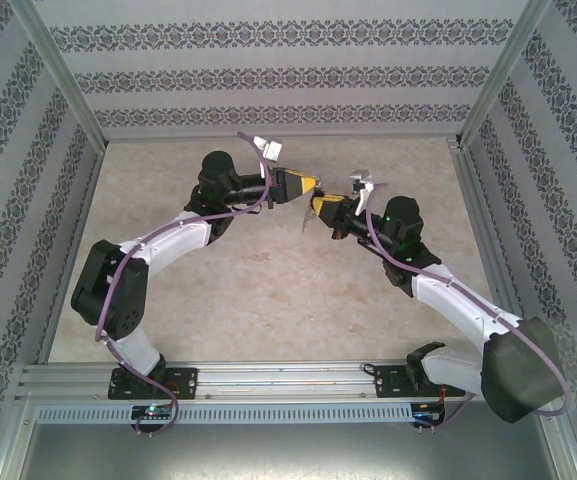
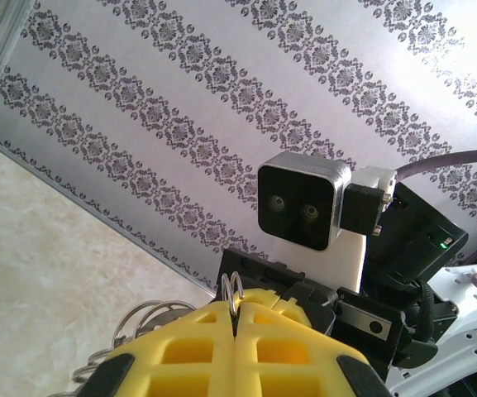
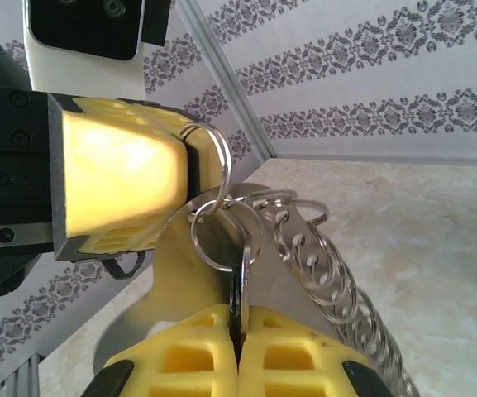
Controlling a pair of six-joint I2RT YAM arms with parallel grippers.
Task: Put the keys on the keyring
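Right hand (image 3: 238, 327) is pinched shut on the key (image 3: 237, 285). The key shows edge-on as a dark flat strip standing straight out of the fingertips, with its long axis in line with the fingers. A small ring (image 3: 220, 236) sits at the key's far end. Just beyond that, and a little to this hand's left, the left hand (image 3: 187, 178) faces it nearly tip to tip. The left hand is closed tight on a split ring (image 3: 215, 157), whose loop sticks out past its yellow pads. From the same cluster the chain-like keyring (image 3: 329, 273) trails away to the right hand's right and down toward the table (image 3: 436, 248), well clear of both grips. The small ring and the split ring overlap where they meet, and I cannot tell whether they are already linked or only crossing. Because the right hand carries the key, the coming move likely turns on a short push along the key's own axis toward the split ring just ahead.
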